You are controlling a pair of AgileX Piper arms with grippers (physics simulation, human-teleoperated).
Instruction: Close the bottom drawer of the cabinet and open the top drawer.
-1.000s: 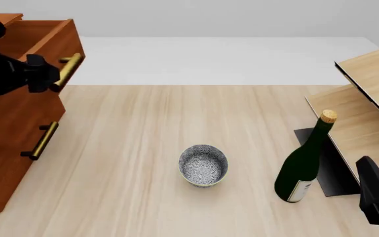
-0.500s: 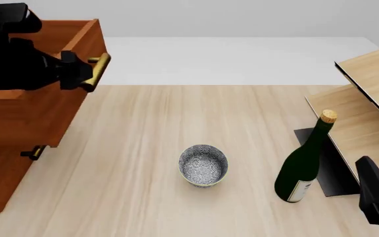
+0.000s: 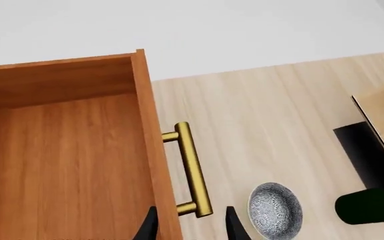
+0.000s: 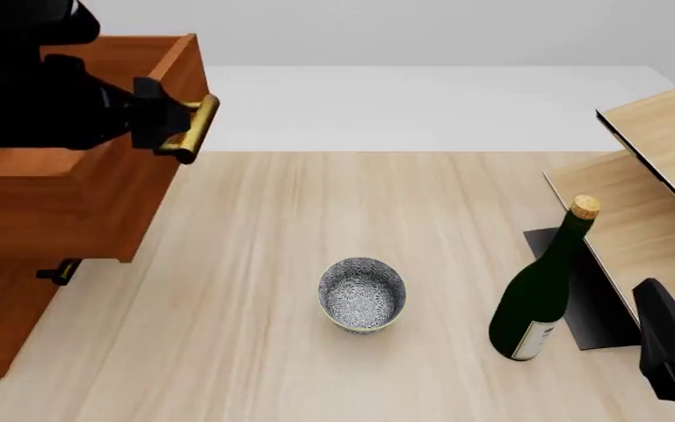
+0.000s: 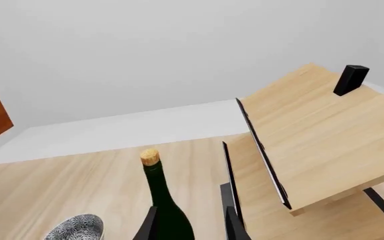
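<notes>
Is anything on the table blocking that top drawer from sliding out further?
Nothing visible does. The top drawer juts out high above the table, held by the left hand at its brass handle; the bowl sits lower, off to the side.

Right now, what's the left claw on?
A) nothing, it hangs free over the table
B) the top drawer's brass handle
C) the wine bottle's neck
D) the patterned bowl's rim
B: in the front view the left claw sits at the brass handle of the pulled-out top drawer, and the left wrist view shows its fingers either side of that bar's end.
</notes>
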